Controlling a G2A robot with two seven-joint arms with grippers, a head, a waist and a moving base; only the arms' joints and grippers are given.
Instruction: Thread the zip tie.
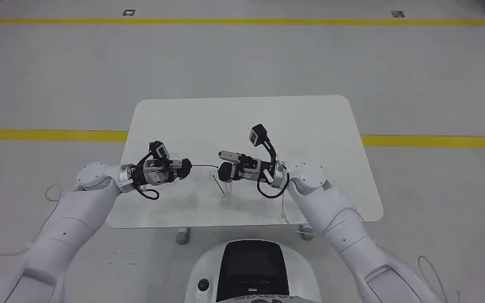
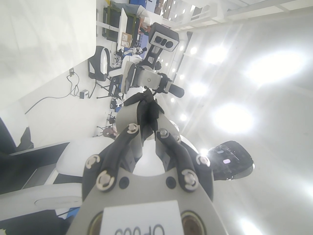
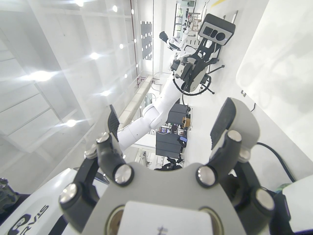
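Black, thin plastic zip tie is held level above the white, round-cornered tabletop. One end is clamped in the left gripper and the free end points toward the right gripper. Left gripper: clenched on the tie. Right gripper: released, fingers spread wide with nothing between them, facing the left gripper just beside the tie's free tip. Contact with the tip cannot be determined. Both grippers sit over the tabletop's near half.
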